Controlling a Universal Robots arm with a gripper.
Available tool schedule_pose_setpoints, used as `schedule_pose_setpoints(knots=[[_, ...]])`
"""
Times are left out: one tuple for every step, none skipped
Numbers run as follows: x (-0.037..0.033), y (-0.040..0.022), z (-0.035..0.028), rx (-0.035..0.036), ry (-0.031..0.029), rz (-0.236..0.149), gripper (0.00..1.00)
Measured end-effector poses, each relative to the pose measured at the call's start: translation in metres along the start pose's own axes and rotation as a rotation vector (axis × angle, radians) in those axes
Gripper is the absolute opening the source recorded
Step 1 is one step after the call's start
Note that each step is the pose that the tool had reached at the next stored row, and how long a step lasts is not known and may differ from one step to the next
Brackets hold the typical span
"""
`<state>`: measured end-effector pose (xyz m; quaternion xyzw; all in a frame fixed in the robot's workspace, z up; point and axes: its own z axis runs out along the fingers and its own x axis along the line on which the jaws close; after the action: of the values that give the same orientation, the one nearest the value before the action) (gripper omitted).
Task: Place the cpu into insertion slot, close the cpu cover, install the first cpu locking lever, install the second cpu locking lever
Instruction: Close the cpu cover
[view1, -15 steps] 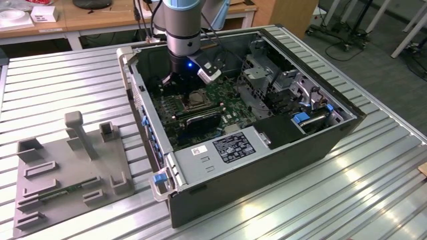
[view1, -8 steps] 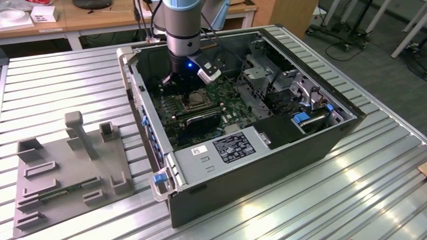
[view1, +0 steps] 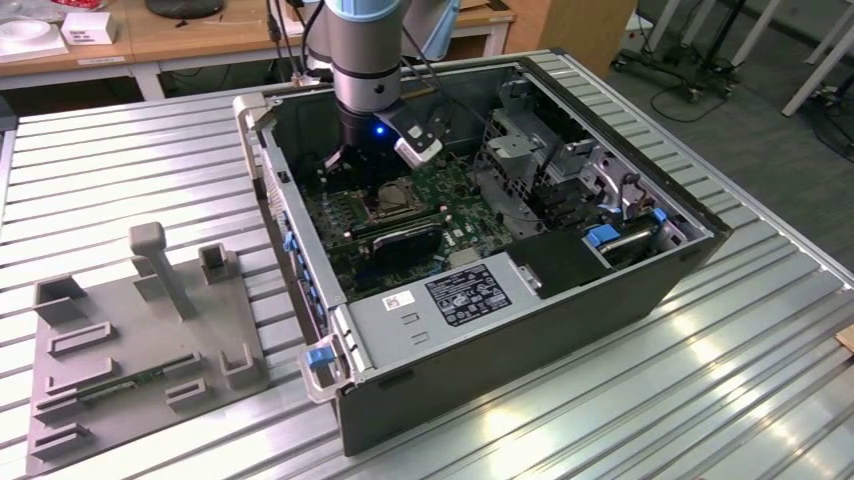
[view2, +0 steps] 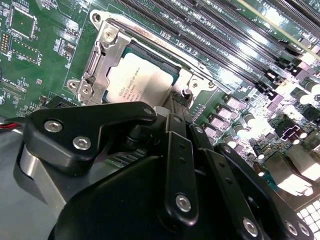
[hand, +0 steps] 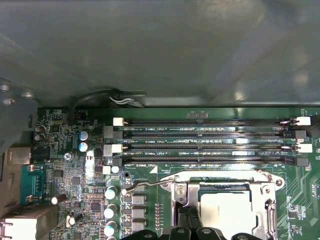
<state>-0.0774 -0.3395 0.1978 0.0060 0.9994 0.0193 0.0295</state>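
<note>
While the cpu sat in the insertion slot under the lowered cpu cover, exterior-view 5 o'clock off the pincer (gape couldn't be told), an off-centre push risked the lever slipping free.

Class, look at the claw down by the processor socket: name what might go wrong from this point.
1. The claw sits right at the cpu cover; a slip might scrape the cpu.
2. The wire lever looks unlatched and may spring away.
3. Capacitors and memory slots stand close by; a sideways sweep could hit them.
</note>
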Motion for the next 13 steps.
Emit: schedule_pose_setpoints(knots=[[0.0, 0.0, 0.0, 0.0, 0.0, 0.0, 0.11], [0.0, 0.0, 0.0, 0.0001, 0.0, 0.0, 0.11], [0.0, 0.0, 0.0, 0.0001, 0.0, 0.0, 0.11], [0.0, 0.0, 0.0001, 0.0, 0.0, 0.0, 0.11], [0.0, 0.0, 0.0001, -0.0001, -0.0001, 0.0, 0.11], [0.0, 0.0, 0.0001, 0.0, 0.0, 0.0, 0.11], [0.0, 0.0, 0.0001, 0.0, 0.0, 0.0, 0.11], [0.0, 0.0, 0.0002, -0.0001, -0.0001, 0.0, 0.11], [0.0, 0.0, 0.0001, -0.0001, -0.0002, 0.0, 0.11], [0.0, 0.0, 0.0002, -0.0001, -0.0002, 0.0, 0.11], [0.0, 0.0, 0.0001, -0.0001, -0.0001, 0.0, 0.11], [0.0, 0.0, 0.0001, -0.0001, -0.0001, 0.0, 0.11], [0.0, 0.0, 0.0001, -0.0001, -0.0001, 0.0, 0.11]])
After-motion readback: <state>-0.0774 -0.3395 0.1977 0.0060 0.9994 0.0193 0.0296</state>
